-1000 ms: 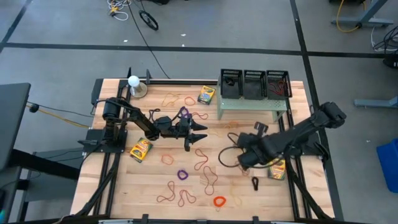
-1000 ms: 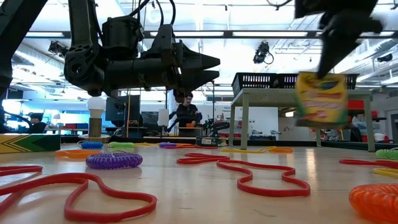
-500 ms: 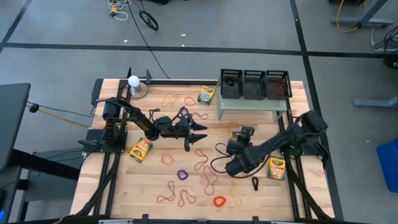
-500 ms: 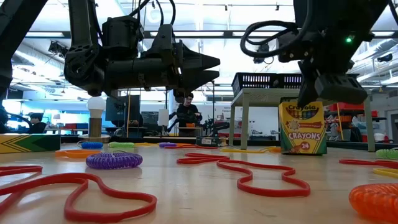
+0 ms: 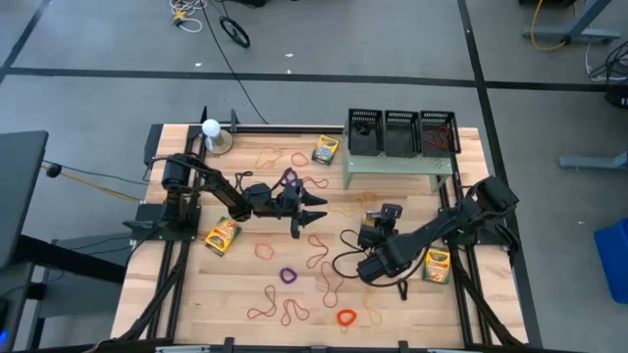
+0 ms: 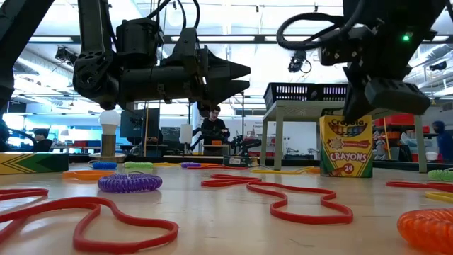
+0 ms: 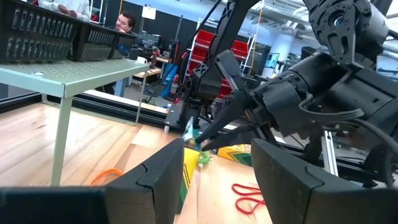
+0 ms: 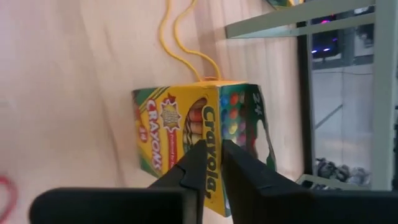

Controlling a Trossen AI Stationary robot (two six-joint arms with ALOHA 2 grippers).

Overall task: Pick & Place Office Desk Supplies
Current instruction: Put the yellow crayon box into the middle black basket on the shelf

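Surface: wood surface [image 5: 201,289] strewn with loose supplies, lab room behind.
Box: crayon box [image 6: 346,145] stands upright on the surface, right of centre, just in front of the stand [image 6: 283,106].
Right tool: right tool [image 8: 214,149] sits at the box's top edge, over a corner. I cannot tell whether it grips the box or has let go.
Left tool: left tool [image 7: 217,149] is open and empty, hovering above the surface mid-left, well apart from the box.
Other boxes: three more lie flat, one near the left arm [image 5: 223,236], one by the far edge [image 5: 326,149], one by the right edge [image 5: 435,265].
Box handling: I judge it light, stiff card that will dent if I squeeze hard. Glossy faces look a bit slippery. Upright, it should tip easily on a sideways nudge.
Box hold: I'd pinch across the two broad faces near the top, centred, not on a corner, where it could twist out.
Bands: red bands [image 6: 297,202] lie flat and look thin, floppy and near weightless. I'd pinch one strand straight down against the wood.
Rings: purple ring [image 6: 129,183] and orange ring [image 6: 425,230] look soft and springy. I'd grip across the coil wall, and I expect some squash.
Risk: bands may snag on a tool or drag their neighbours along.
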